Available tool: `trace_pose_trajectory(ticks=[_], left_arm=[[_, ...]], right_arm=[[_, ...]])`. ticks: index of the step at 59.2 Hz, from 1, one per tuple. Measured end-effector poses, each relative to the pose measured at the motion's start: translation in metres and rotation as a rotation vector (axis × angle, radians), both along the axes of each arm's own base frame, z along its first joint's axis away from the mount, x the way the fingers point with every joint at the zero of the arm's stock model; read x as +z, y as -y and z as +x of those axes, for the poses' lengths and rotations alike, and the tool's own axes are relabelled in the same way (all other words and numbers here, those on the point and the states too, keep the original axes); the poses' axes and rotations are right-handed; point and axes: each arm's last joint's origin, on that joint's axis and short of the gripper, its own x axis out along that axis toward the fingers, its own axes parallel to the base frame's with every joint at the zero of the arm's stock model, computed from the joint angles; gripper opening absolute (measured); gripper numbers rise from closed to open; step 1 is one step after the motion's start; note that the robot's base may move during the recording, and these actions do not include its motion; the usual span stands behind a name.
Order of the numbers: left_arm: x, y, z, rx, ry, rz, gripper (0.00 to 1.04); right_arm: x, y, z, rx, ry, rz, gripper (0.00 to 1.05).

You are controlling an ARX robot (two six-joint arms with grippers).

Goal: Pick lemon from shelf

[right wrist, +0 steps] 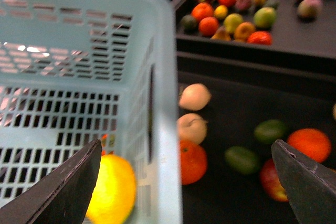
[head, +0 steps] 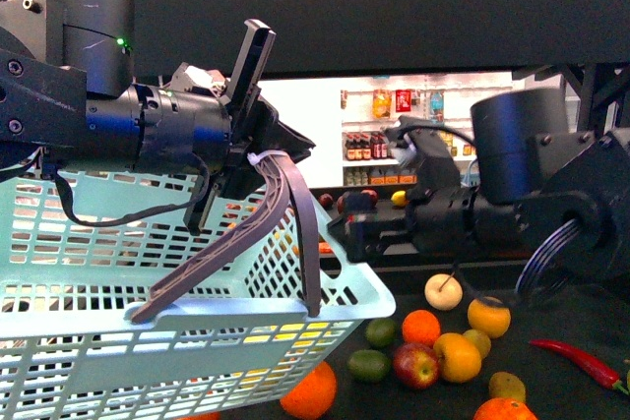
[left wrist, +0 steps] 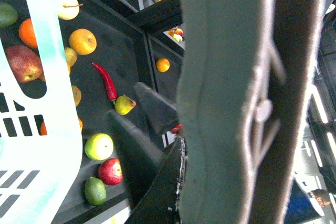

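The lemon [right wrist: 111, 195] is bright yellow and lies inside the light blue basket [right wrist: 79, 77], behind its slotted wall. My right gripper [right wrist: 186, 148] is open and empty, with one finger over the basket and the other over the black shelf deck [right wrist: 236, 114]. In the front view the right gripper [head: 346, 231] points at the basket's [head: 118, 331] right corner. My left gripper [head: 258, 159] is shut on the basket handle [head: 285, 213] and holds the basket up in front of the shelf [head: 394, 27]. The handle [left wrist: 220, 103] fills the left wrist view.
Loose fruit lies on the deck beside the basket: oranges [head: 420, 328], a red apple [head: 416, 365], limes [head: 369, 365], a pale pear [head: 443, 291] and a red chilli [head: 581, 361]. A lower tier holds more fruit [right wrist: 231, 14]. White wall shelving with bottles [head: 379, 145] stands behind.
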Motion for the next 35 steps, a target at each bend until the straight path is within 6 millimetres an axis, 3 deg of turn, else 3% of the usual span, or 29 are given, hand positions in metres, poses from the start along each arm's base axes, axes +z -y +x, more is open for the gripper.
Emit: trace_pose_trajectory(ticks=[9, 19, 23, 27, 35], left_arm=[[0.0, 0.0, 0.0, 0.001, 0.0, 0.0, 0.07], [0.0, 0.0, 0.0, 0.001, 0.0, 0.0, 0.07], [0.0, 0.0, 0.0, 0.0, 0.0, 0.0, 0.07], [0.0, 0.0, 0.0, 0.0, 0.0, 0.0, 0.07], [0.0, 0.0, 0.0, 0.0, 0.0, 0.0, 0.07]], right_arm=[[0.028, 0.039, -0.029, -0.137, 0.058, -0.028, 0.97], [0.047, 0.068, -0.083, -0.27, 0.106, -0.059, 0.97], [0.051, 0.072, -0.108, -0.284, 0.119, -0.053, 0.97], [0.055, 0.074, -0.151, -0.293, 0.147, -0.052, 0.97], [0.055, 0.076, -0.209, -0.323, 0.156, -0.036, 0.97]])
